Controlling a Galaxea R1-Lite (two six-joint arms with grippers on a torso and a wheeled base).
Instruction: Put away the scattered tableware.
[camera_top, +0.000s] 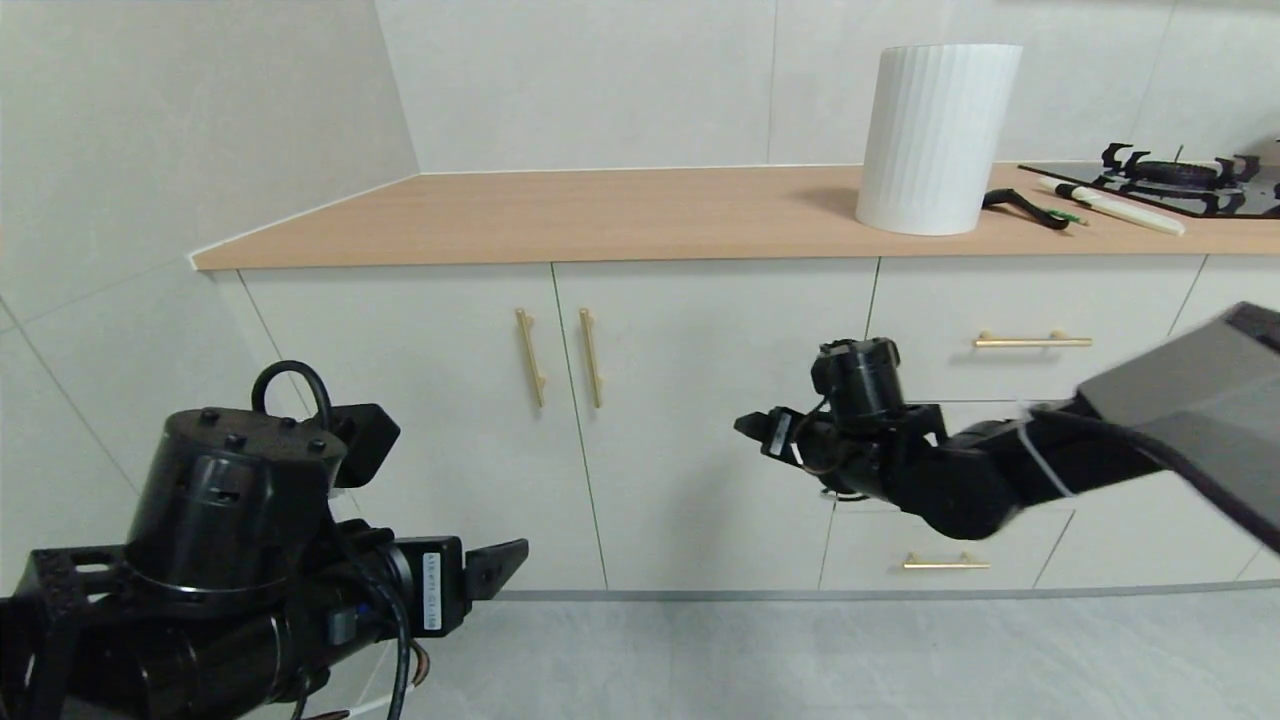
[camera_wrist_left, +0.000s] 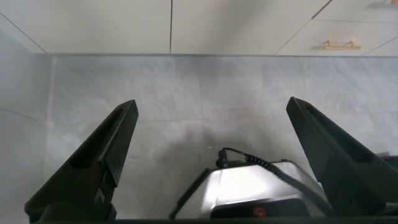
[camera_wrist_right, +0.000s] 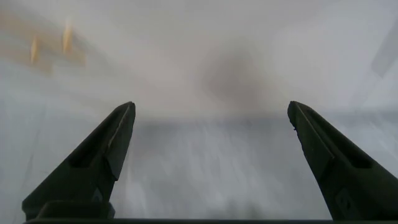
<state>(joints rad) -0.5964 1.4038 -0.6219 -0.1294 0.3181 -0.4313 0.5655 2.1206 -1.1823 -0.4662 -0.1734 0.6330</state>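
At one o'clock, tableware (camera_top: 1110, 207) being shown beside a white tub (camera_top: 938, 140), left gripper (camera_wrist_left: 212, 103), right gripper (camera_wrist_right: 211, 106), jaws being held wide apart

On the tabletop (camera_top: 600, 215), the tall container (camera_top: 935, 140) stands toward the right, with a short-handled tool (camera_top: 1025, 208) and a long utensil (camera_top: 1110, 205) lying just to its right and the hob (camera_top: 1180, 180) behind them at the far right. Below the tabletop, the cabinet doors (camera_top: 560, 420) are on the left and the drawers (camera_top: 1030, 340) on the right. The left gripper (camera_top: 505, 565) is low before the left door, and the right gripper (camera_top: 752, 427) is higher, before the right door near the drawers.
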